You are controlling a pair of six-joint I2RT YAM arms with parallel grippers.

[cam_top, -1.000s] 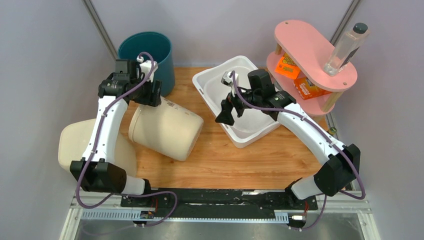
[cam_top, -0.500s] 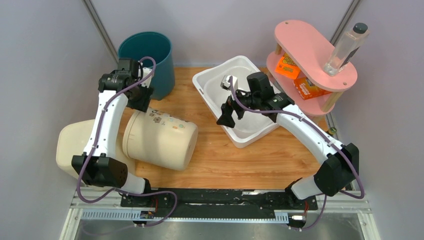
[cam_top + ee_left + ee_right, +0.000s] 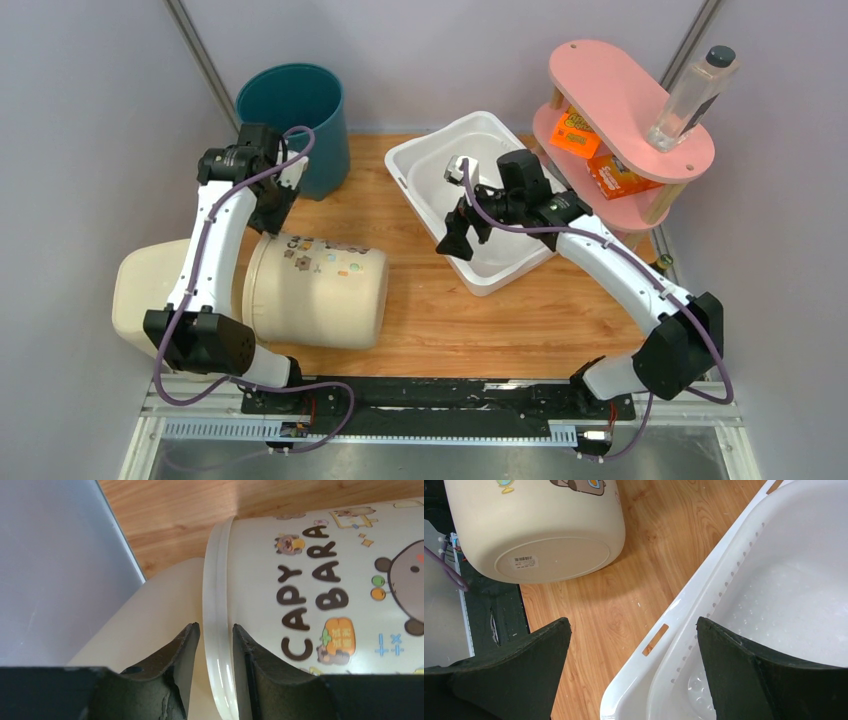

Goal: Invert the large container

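The large container [image 3: 320, 290] is a cream bucket with cartoon prints and the word CAPYBARA. It lies on its side on the wooden table, its mouth facing left and its base facing right. It also shows in the left wrist view [image 3: 310, 580] and the right wrist view [image 3: 539, 525], where its base carries a barcode label. My left gripper [image 3: 268, 215] is closing on its upper rim [image 3: 216, 630], one finger on each side. My right gripper [image 3: 458, 232] is open and empty, above the near left edge of a white tub [image 3: 704, 610].
A second cream object [image 3: 140, 290] lies at the left table edge behind the bucket's mouth. A teal bin [image 3: 300, 100] stands at the back left. The white tub [image 3: 430, 160] sits at the centre back. A pink two-tier shelf [image 3: 620, 90] holds a bottle [image 3: 690, 95] and orange packets.
The container has swung slightly nearer the front, still on its side with prints on top. My left gripper moved left and toward the front with the rim. The right gripper shifted slightly.
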